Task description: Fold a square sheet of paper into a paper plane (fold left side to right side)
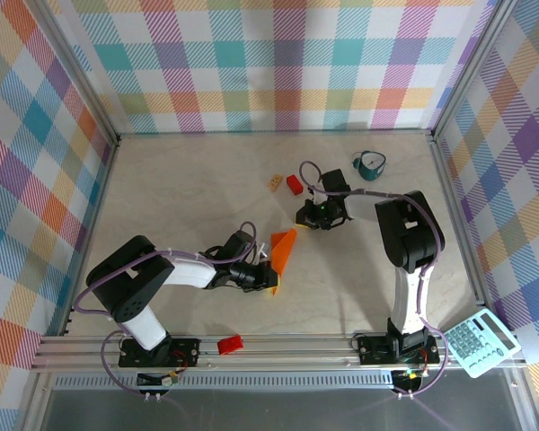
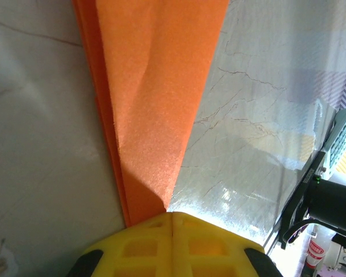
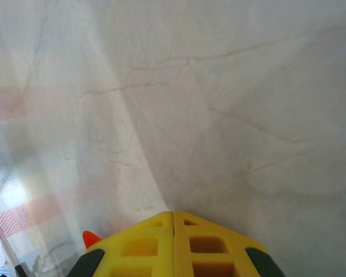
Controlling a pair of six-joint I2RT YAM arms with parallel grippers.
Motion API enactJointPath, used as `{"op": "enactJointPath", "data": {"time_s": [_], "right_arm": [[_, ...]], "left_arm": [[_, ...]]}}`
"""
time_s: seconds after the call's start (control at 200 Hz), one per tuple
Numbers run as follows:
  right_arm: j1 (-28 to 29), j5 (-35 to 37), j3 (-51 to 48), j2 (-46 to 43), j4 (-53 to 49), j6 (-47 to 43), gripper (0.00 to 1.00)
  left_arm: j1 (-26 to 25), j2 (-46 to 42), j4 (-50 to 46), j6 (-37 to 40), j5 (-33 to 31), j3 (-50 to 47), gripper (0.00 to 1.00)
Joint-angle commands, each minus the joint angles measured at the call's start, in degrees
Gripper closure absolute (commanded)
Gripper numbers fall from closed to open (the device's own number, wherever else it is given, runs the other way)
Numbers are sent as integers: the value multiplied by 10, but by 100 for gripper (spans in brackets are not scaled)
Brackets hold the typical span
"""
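1. The orange paper lies near the middle of the table. Its long axis runs from 1 o'clock to 7 o'clock in the top view. The narrow end points to 7 o'clock and the wide end to 1 o'clock.
2. The left gripper has its yellow fingers pressed together over the narrow end. In the left wrist view the paper widens away from the fingertips. It is seen flat, not between them.
3. The right gripper is also pressed together, just beside the wide end at 1 o'clock, over bare table.
4. A small red block and a tan block stand at 12 o'clock from the paper, apart from it. A calculator lies well apart at 4 o'clock.
5. The paper is thin and matt, with stacked layers along one long edge. The table is pale, with faint veins.
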Motion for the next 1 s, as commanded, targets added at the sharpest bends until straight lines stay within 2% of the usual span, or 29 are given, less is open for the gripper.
{"op": "enactJointPath", "data": {"time_s": [0.0,0.315,0.545,0.665,0.995], "right_arm": [[-3,6,16,-8,-4,-18,96],[-3,8,-13,-46,6,-7,96],[-3,46,-92,-144,41,6,91],[-3,58,-133,-195,43,8,82],[-5,116,-253,-364,46,22,43]], "left_arm": [[-6,14,-66,-4,-22,-28,100],[-5,-1,-46,-17,-30,-34,100],[-5,-1,-39,-22,-36,-33,100],[-5,-4,-51,-18,-39,-28,100],[-5,-14,-81,-8,-50,-7,100]]}}
